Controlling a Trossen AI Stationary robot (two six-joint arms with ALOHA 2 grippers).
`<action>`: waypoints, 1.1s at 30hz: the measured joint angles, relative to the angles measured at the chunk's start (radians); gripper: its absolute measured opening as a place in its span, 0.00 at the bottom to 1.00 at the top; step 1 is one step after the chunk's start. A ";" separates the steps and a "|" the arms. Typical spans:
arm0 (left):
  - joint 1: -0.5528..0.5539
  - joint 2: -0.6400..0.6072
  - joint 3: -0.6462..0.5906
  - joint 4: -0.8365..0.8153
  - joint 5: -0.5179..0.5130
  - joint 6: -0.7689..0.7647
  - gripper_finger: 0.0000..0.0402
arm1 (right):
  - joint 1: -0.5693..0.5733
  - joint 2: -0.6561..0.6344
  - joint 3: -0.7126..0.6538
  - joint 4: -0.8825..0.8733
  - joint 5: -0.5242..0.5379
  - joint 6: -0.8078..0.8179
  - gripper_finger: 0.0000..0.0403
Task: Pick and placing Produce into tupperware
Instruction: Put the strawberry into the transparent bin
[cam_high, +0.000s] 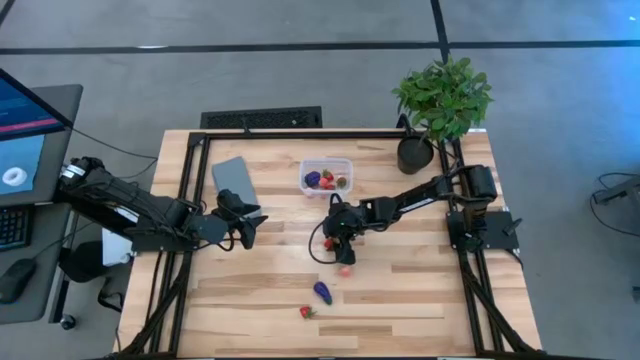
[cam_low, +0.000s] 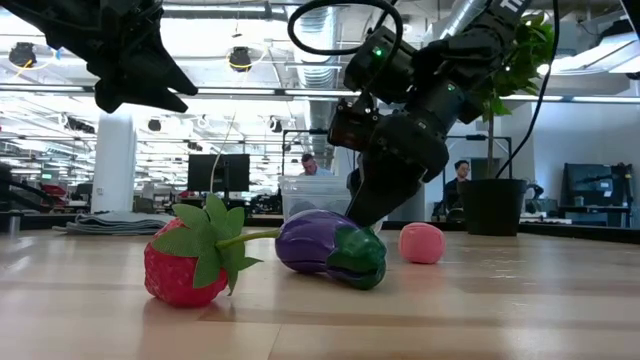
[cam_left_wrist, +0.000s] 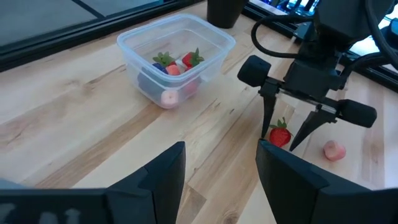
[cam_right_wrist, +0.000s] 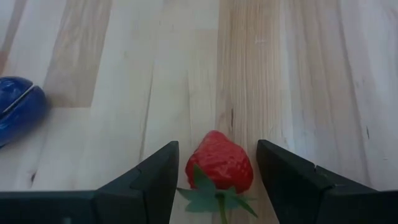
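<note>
A red toy strawberry with a green leafy top (cam_low: 185, 265) and a purple toy eggplant (cam_low: 330, 248) are seen nearest in the low view, with a pale pink round piece (cam_low: 422, 243) behind. Farther back, the right gripper (cam_left_wrist: 291, 127) is lowered over another red strawberry (cam_right_wrist: 219, 163), which lies on the wooden table (cam_high: 420, 290) between the spread, unclenched fingers; nothing is grasped yet. The clear plastic rectangular tub (cam_left_wrist: 177, 59) is placed near this spot, already holding several pieces. The left gripper (cam_left_wrist: 221, 168) is held open above the table, nothing between its fingers. The fingers should be closed gently across the berry's body, not its leaves, so that slipping is avoided before the lift.
</note>
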 joint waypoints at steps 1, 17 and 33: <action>0.000 0.000 0.000 0.000 0.000 0.000 0.45 | 0.000 0.000 0.000 -0.002 0.000 0.000 0.59; 0.000 0.000 0.000 0.000 -0.003 0.000 0.45 | -0.001 -0.001 0.002 -0.021 0.012 -0.007 0.38; 0.000 0.000 0.000 0.000 -0.003 0.000 0.45 | -0.001 -0.001 0.000 -0.019 0.012 0.043 0.41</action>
